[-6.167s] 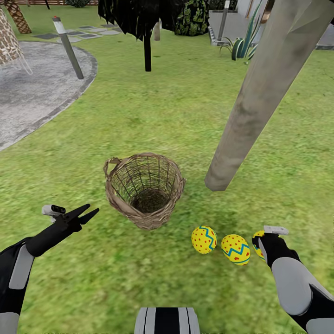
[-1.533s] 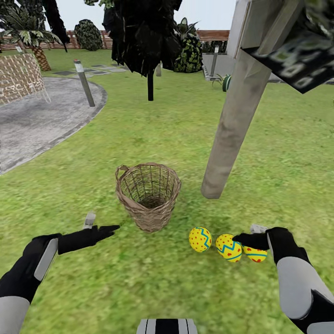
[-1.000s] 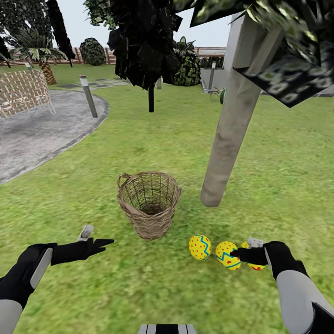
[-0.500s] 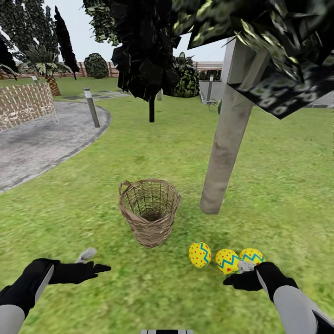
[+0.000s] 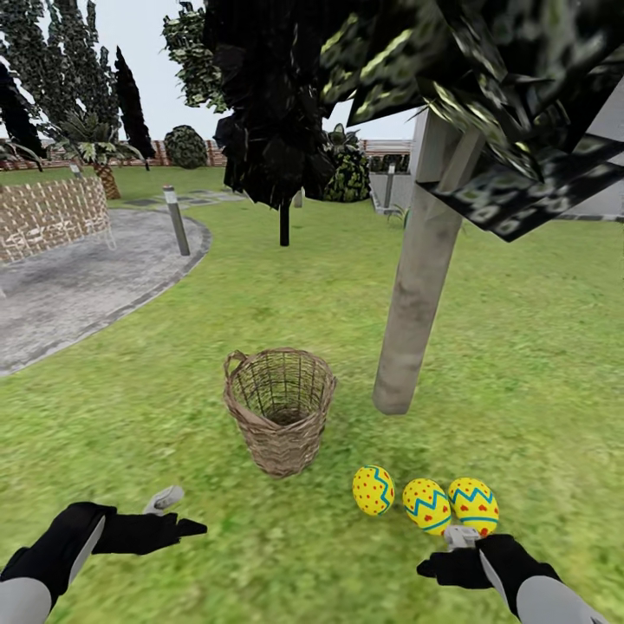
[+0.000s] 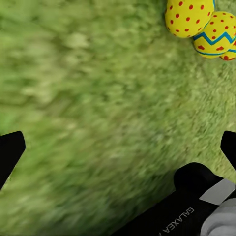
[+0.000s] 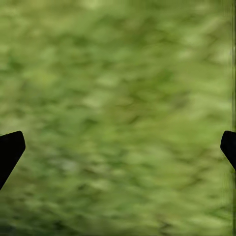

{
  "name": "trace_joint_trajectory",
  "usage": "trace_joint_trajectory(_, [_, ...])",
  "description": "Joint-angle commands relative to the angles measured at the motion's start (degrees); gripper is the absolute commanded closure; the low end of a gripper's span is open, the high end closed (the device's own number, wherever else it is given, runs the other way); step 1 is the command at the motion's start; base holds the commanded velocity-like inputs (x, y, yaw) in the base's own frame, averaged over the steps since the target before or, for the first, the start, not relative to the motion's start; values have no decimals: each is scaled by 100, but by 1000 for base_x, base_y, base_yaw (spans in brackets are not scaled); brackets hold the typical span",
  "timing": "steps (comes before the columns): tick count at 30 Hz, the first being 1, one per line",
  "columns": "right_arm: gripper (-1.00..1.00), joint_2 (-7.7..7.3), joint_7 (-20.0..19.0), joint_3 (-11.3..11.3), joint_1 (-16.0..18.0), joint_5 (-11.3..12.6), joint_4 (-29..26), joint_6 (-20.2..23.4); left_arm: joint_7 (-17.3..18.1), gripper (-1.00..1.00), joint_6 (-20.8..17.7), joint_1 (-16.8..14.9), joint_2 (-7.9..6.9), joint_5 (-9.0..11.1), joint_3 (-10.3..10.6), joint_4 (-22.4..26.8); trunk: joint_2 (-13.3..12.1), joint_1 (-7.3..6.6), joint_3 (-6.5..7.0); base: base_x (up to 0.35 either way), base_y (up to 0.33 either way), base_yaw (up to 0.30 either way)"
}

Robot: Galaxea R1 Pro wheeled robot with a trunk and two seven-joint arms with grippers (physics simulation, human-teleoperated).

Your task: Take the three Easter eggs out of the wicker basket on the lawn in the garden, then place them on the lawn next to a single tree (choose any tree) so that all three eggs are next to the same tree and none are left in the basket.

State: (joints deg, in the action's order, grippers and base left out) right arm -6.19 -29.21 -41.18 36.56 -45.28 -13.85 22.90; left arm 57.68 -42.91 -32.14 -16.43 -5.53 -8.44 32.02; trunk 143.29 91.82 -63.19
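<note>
The three Easter eggs lie in a row on the lawn (image 5: 173, 381): one (image 5: 373, 490), a second (image 5: 426, 505) and a third (image 5: 473, 504), just in front of the pale trunk of the tree (image 5: 418, 295). Left of them the wicker basket (image 5: 280, 407) stands upright, and I see only weave inside it. My right gripper (image 5: 431, 568) hovers open a little nearer me than the eggs, holding nothing; its wrist view has grass between its fingertips (image 7: 10, 150). My left gripper (image 5: 189, 526) is open and empty over grass in front of the basket. The left wrist view catches three eggs (image 6: 189, 17) (image 6: 216, 35).
A grey paved path (image 5: 69, 286) curves along the left, with a short post (image 5: 178, 221) at its edge and a lattice fence panel (image 5: 48, 217) beyond. A thin black-trunked tree (image 5: 283, 217) stands further back. Dark leaves (image 5: 520, 104) hang overhead at the right.
The camera has tilted up, so everything sits lower in the picture. My right gripper has let go of the third egg and drawn back towards me; that egg now rests beside the other two.
</note>
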Motion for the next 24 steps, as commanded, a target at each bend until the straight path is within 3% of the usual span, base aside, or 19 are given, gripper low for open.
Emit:
trace_joint_trajectory(1, [-100, 3, 106, -48, -4, -46, 80, -35, -108, -100, 51, -4, 10, -54, -35, -62, 0, -4, 18, 0, 0, 0])
trace_joint_trajectory(7, [-100, 3, 295, -48, -72, -42, 448, -421, -533, -100, 354, -3, 80, -67, -40, -502, -80, -55, 143, 0, 0, 0])
trace_joint_trajectory(12, [-100, 1, 310, -48, -214, -48, 603, -542, -1154, -100, 428, -3, 211, -58, -35, -577, -280, -165, 233, 0, 0, 0])
trace_joint_trajectory(16, [-100, 3, 311, -45, -333, -59, 645, -703, -1498, -100, 432, -3, 376, -63, -29, -903, -441, -253, 304, 0, 0, 0])
trace_joint_trajectory(24, [-100, 1, 316, -48, -411, -68, 860, -907, -1612, -100, 444, -3, 488, -63, 254, -1186, -761, -428, 448, -3, 0, 0])
